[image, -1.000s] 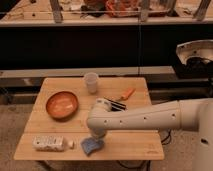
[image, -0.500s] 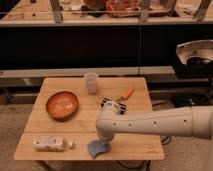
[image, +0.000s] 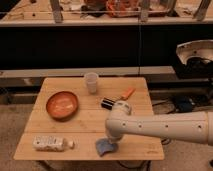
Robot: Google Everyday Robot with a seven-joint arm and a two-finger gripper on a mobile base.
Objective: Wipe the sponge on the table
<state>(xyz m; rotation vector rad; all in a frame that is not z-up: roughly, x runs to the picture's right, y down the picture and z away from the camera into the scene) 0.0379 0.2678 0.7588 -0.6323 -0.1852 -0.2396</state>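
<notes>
Clutter lines the long dark counter that runs across the back, too blurred to name piece by piece. In front of it stands the square wooden counter, its top made of pale slatted planks.

From the right edge the robot's white arm reaches in low across the near right part of the wooden counter, ending in a rounded wrist above the front edge. An orange bowl sits left of centre, well apart from the arm. A clear plastic bottle with a white label lies on its side near the front left corner. A pale cup stands upright near the back edge.

The sponge, a small blue-grey pad, lies on the wooden counter close to the front edge, between the bottle and the arm. The pincer is down at the sponge, under the wrist, holding the sponge; whether it is wide or narrow cannot be told. Behind the wrist lie an orange-handled tool and, beside it, a small dark object.
</notes>
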